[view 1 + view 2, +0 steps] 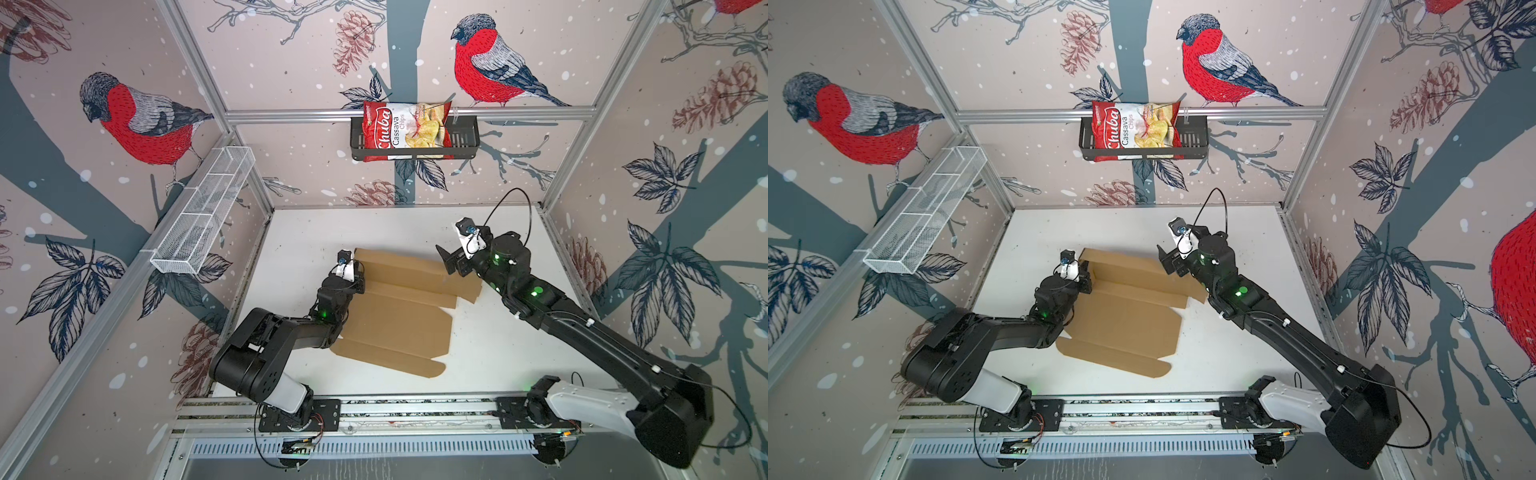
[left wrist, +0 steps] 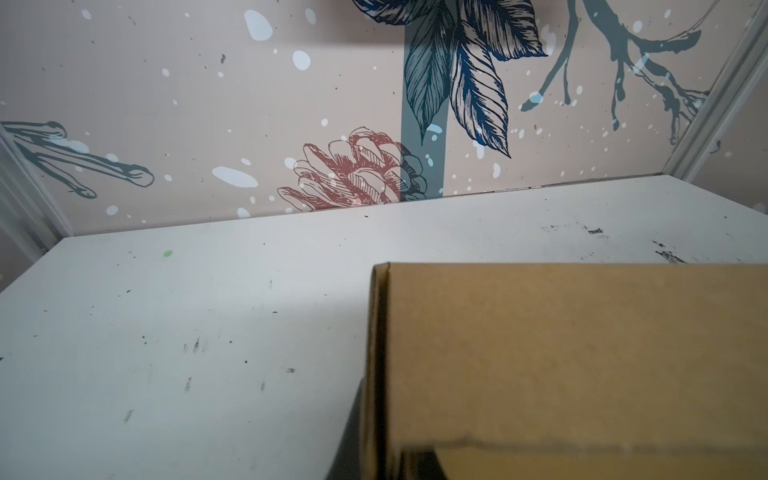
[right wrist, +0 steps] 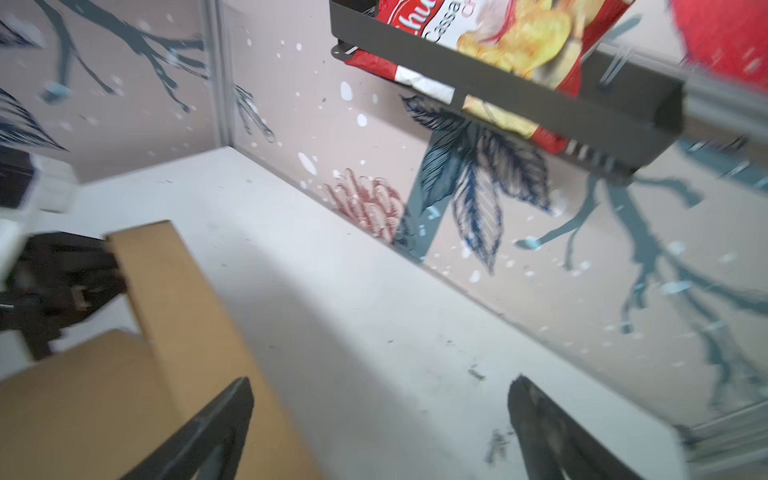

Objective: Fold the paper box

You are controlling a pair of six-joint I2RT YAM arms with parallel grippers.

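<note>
Cardboard of the paper box (image 1: 399,320) is seen spread on the white tabletop (image 1: 498,353), with its near panels flat and its far panel raised. One end of the raised panel is pinched by the left fingers (image 3: 83,270), which are closed on it. The right fingers (image 3: 216,424) are held spread wide above the panel's other end, with nothing between them. The rest of the sheet lies between the two sets of fingers and nearer than both. Well beyond the right fingers, a red chips bag (image 1: 405,131) is seen in a black basket (image 1: 465,139) on the back wall.
</note>
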